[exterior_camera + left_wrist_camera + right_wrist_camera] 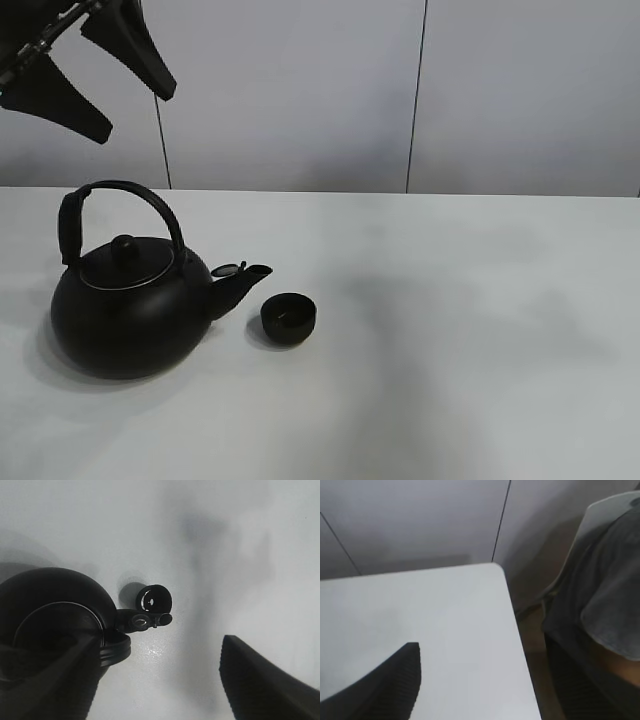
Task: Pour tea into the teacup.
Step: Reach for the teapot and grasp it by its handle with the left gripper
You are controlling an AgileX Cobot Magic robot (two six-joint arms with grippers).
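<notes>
Exterior high: left claw (133, 112) hangs above the bench (480, 330), up over the kettle (125, 315). Fingers are spread apart, nothing between them. Kettle sits upright on the left of the bench, handle arched up, lid on, spout (243, 281) pointing right. Teacup (288, 318) stands on the bench just beside the spout tip, slightly nearer the camera, with a small gap. Right arm is out of this view.

Left wrist: looking down past the two spread fingers (265, 682). Kettle (50, 605) is below one finger, the teacup (155, 599) just beyond the spout cap (142, 621), and the cup interior is dark. The claw touches neither.

Right wrist: right claw (395, 680) shows both fingers, spread apart. It's over bare bench (445, 620) near a corner. A person in a grey shirt (610, 590) sits beyond the bench edge.
</notes>
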